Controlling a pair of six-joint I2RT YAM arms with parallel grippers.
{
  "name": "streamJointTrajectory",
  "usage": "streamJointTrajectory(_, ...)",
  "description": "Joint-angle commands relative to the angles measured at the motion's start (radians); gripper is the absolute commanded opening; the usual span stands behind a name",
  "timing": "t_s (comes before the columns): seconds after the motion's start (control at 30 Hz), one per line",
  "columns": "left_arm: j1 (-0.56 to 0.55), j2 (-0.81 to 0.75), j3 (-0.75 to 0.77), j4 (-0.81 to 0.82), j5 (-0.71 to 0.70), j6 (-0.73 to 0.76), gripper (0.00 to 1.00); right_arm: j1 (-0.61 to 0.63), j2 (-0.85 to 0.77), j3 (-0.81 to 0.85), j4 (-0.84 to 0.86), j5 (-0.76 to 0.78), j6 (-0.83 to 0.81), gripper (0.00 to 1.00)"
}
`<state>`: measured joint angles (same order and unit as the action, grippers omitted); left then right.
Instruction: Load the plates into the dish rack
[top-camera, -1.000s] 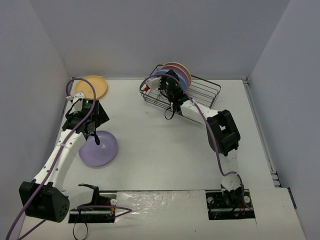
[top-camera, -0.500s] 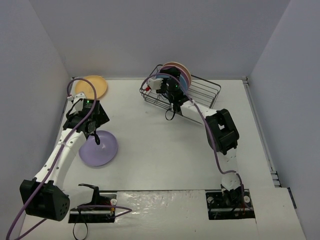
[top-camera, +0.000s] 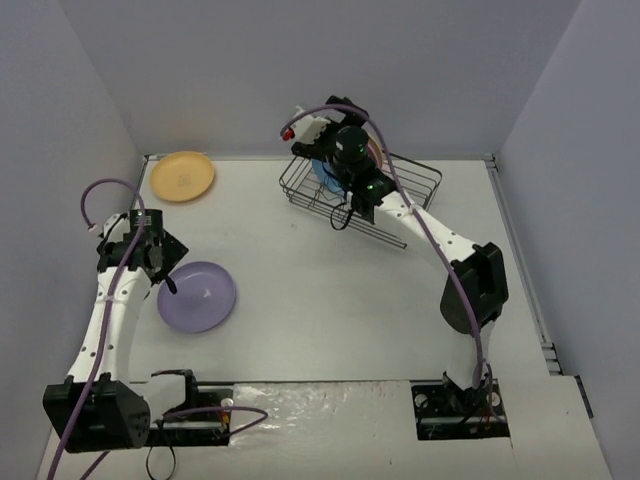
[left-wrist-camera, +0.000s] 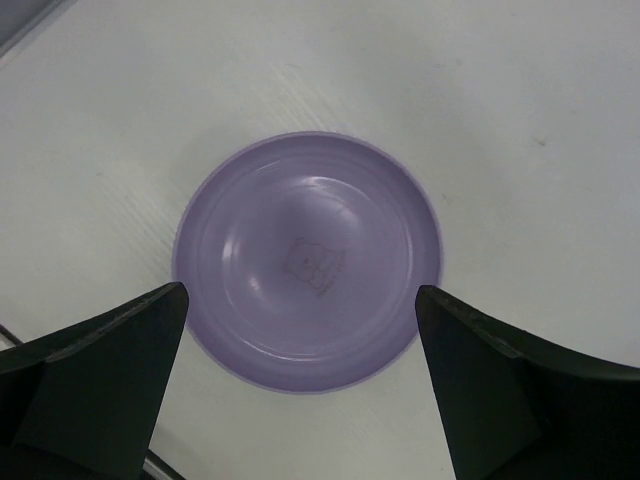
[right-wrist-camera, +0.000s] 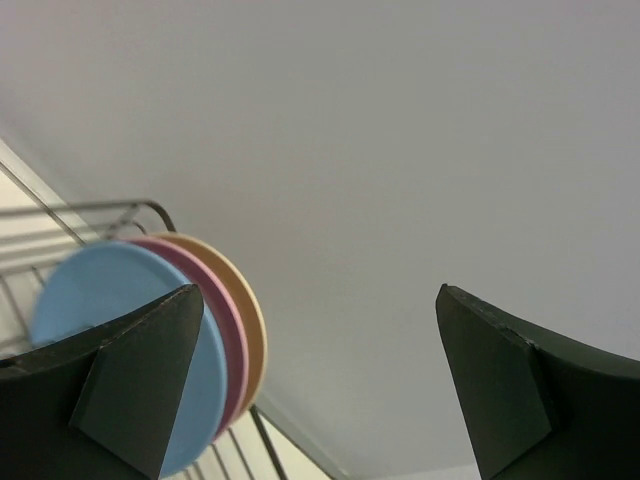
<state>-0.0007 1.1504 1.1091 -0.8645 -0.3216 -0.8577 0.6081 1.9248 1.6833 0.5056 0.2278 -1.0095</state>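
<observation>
Lilac plate (left-wrist-camera: 310, 260) flat on tabletop (left-wrist-camera: 520, 90), centred below left jaws, spread wide, empty; right jaws likewise wide, empty, above dish rack (top-camera: 405, 180). Blue plate (right-wrist-camera: 100, 300), pink plate (right-wrist-camera: 236, 345), seemingly cream plate (right-wrist-camera: 252, 312) upright inside. Yellow-orange plate (top-camera: 182, 176) in far corner.

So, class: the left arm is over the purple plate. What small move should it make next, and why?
Probably lower the left gripper toward the rim of the purple plate. Its fingers stand open and empty, and the plate lies flat on the table, untouched, while three plates already stand in the dish rack.
</observation>
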Motion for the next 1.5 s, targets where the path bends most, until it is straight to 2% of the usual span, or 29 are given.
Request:
streamJointTrajectory(0.0,0.145,-0.105,-0.126,-0.14,0.065,-0.16,0.97,0.009,-0.2,0.071,-0.069,-0.053,0.325,1.0)
streamJointTrajectory(0.13,0.17,-0.179,-0.254,-0.147,0.056,-0.241,0.97,0.009,-0.276,0.014,-0.058,-0.088,0.471,1.0)
streamJointTrajectory(0.27,0.176,-0.205,-0.344,-0.141,0.036,-0.298,0.97,0.009,-0.32,-0.039,-0.051,-0.119,0.528,1.0)
streamJointTrajectory(0.57,0.18,-0.138,-0.486,0.103,0.138,-0.315,0.96,-0.001,-0.372,-0.096,-0.072,-0.048,0.584,1.0)
streamJointTrajectory(0.73,0.179,-0.079,-0.53,0.201,0.17,-0.311,0.77,-0.004,-0.405,-0.145,-0.069,-0.04,0.606,1.0)
streamJointTrajectory(0.87,0.18,-0.025,-0.555,0.286,0.189,-0.314,0.53,-0.005,-0.438,-0.178,-0.068,-0.033,0.63,1.0)
streamJointTrajectory(1.0,0.179,0.024,-0.579,0.353,0.204,-0.323,0.44,-0.006,-0.469,-0.205,-0.068,-0.02,0.642,1.0)
streamJointTrajectory(1.17,0.18,0.091,-0.559,0.369,0.208,-0.312,0.05,-0.005,-0.518,-0.235,-0.075,-0.01,0.647,1.0)
streamJointTrajectory(1.2,0.179,0.096,-0.532,0.357,0.194,-0.298,0.01,-0.005,-0.529,-0.242,-0.078,-0.009,0.645,1.0)
streamJointTrajectory(1.4,0.177,0.037,-0.362,0.243,0.095,-0.213,0.0,-0.006,-0.554,-0.26,-0.081,0.025,0.625,1.0)
streamJointTrajectory(1.47,0.174,-0.008,-0.299,0.247,0.065,-0.138,0.0,-0.006,-0.562,-0.262,-0.083,0.039,0.611,1.0)
